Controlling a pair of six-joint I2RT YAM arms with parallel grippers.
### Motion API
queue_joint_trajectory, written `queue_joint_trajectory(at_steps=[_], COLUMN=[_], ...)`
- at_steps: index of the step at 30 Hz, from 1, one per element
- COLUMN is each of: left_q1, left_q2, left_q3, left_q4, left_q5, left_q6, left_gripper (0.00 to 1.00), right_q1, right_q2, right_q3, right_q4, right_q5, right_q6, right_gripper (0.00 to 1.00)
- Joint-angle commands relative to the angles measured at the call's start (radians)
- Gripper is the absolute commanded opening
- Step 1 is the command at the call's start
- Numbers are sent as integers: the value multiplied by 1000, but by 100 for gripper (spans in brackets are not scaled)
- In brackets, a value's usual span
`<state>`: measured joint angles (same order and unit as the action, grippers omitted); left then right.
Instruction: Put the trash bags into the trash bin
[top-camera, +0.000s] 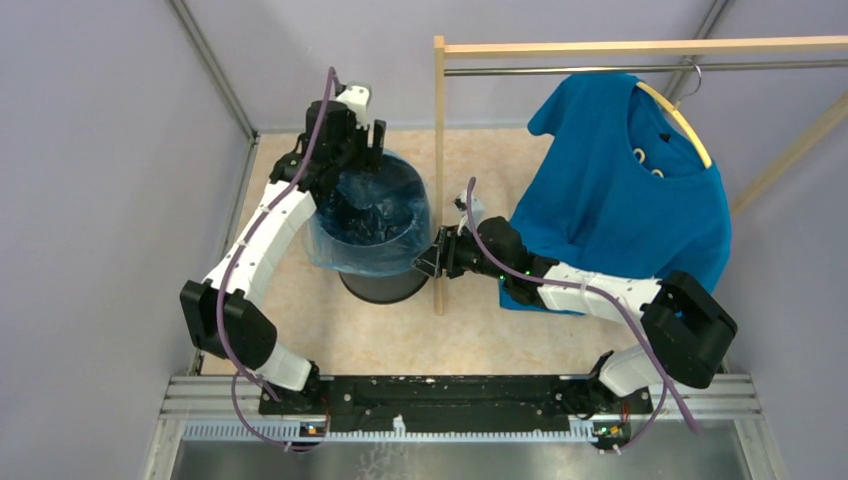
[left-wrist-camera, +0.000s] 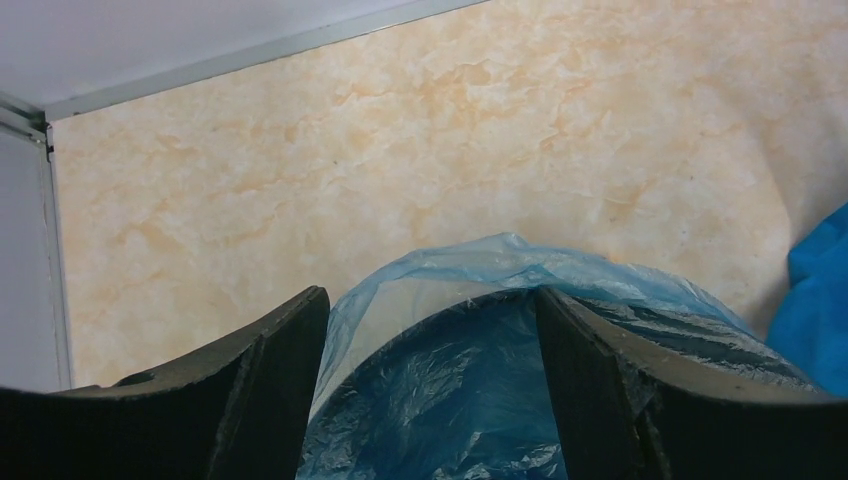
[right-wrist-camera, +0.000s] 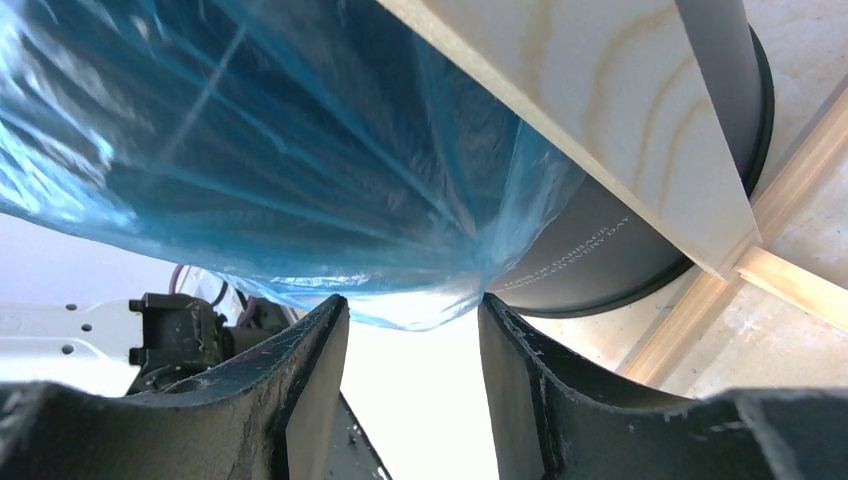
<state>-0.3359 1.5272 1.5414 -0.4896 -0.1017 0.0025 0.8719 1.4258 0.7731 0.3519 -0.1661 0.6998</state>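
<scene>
The black trash bin (top-camera: 385, 287) stands on the marbled floor with the light-blue trash bag (top-camera: 372, 215) lining it and folded out over its rim. My left gripper (top-camera: 362, 142) hovers at the bin's far-left rim. In the left wrist view it (left-wrist-camera: 430, 300) is open, with the bag (left-wrist-camera: 450, 400) and the covered rim between its fingers, ungripped. My right gripper (top-camera: 432, 258) is at the bin's right side. In the right wrist view it (right-wrist-camera: 412, 300) is partly closed, and the bag's hanging hem (right-wrist-camera: 250, 150) reaches its fingertips over the bin's wall (right-wrist-camera: 600, 260).
A wooden rack post (top-camera: 439, 170) stands right beside the bin, close to my right gripper, and shows as a pale board (right-wrist-camera: 600, 110) in the right wrist view. A blue T-shirt (top-camera: 620, 190) hangs from the rail behind the right arm. Grey walls close in on the left and at the back.
</scene>
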Motion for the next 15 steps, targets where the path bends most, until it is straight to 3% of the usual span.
queue_joint_trajectory(at_steps=[1,8,15], left_q1=[48,138,210], left_q2=[14,11,-10], left_q3=[37,48,39], left_q4=[47,48,36], left_q5=[19,292,331], left_q6=[-15,-106,-136], left_gripper=[82,95,87], right_q1=[-6,-4,-6], right_q2=[-19,-8,-1], right_q3=[15,17,15], right_q4=[34,36,44], right_q5=[-3,-9,-17], right_q6=[-9,-7,0], right_gripper=[51,51,51])
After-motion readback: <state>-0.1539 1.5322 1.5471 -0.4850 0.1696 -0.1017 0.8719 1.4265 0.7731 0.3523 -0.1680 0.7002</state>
